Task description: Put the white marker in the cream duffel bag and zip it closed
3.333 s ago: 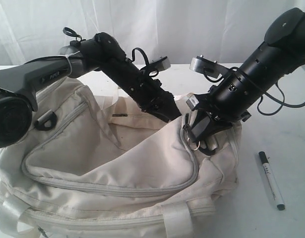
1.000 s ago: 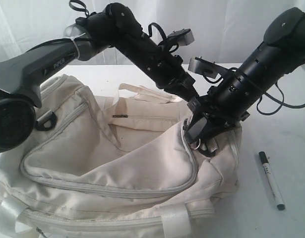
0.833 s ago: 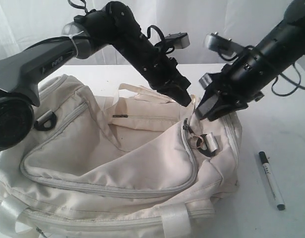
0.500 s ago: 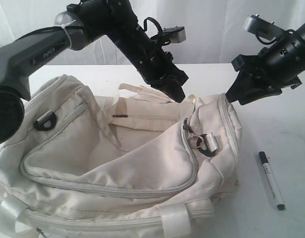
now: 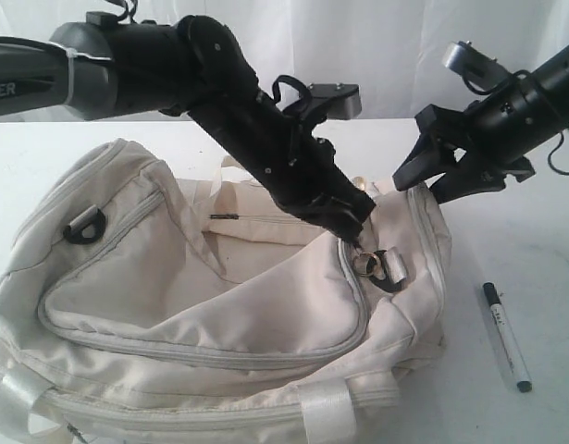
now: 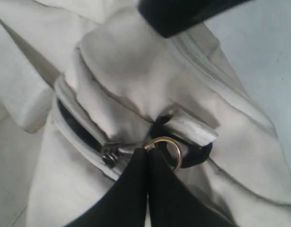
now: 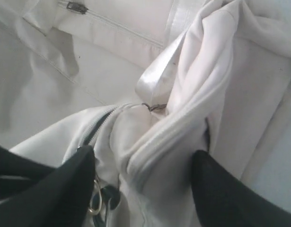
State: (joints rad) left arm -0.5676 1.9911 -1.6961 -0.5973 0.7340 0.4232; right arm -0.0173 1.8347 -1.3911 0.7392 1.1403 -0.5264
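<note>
1. My left gripper (image 5: 358, 231) is down at the right end of the cream duffel bag (image 5: 201, 305), at the end of the zipper.
2. In the left wrist view its two fingers (image 6: 126, 194) are nearly closed, with a small gap. The tips touch the metal ring (image 6: 166, 147) of the zipper pull. I cannot tell whether the ring is actually pinched.
3. My right gripper (image 5: 421, 183) hangs over the same end of the bag, with its fingers on either side of the raised fabric edge. Its jaws are spread wide and hold nothing.
4. The right wrist view confirms this: both dark fingers (image 7: 65, 189) stand well apart, with folded bag cloth (image 7: 230, 71) between them.
5. The bag's top zipper is undone, the front flap sags forward, and I can see the lining inside.
6. The white marker (image 5: 506, 338) lies on the table (image 5: 543, 277) to the right of the bag, outside it. Its black cap points away from me, and neither gripper is near it.
</note>
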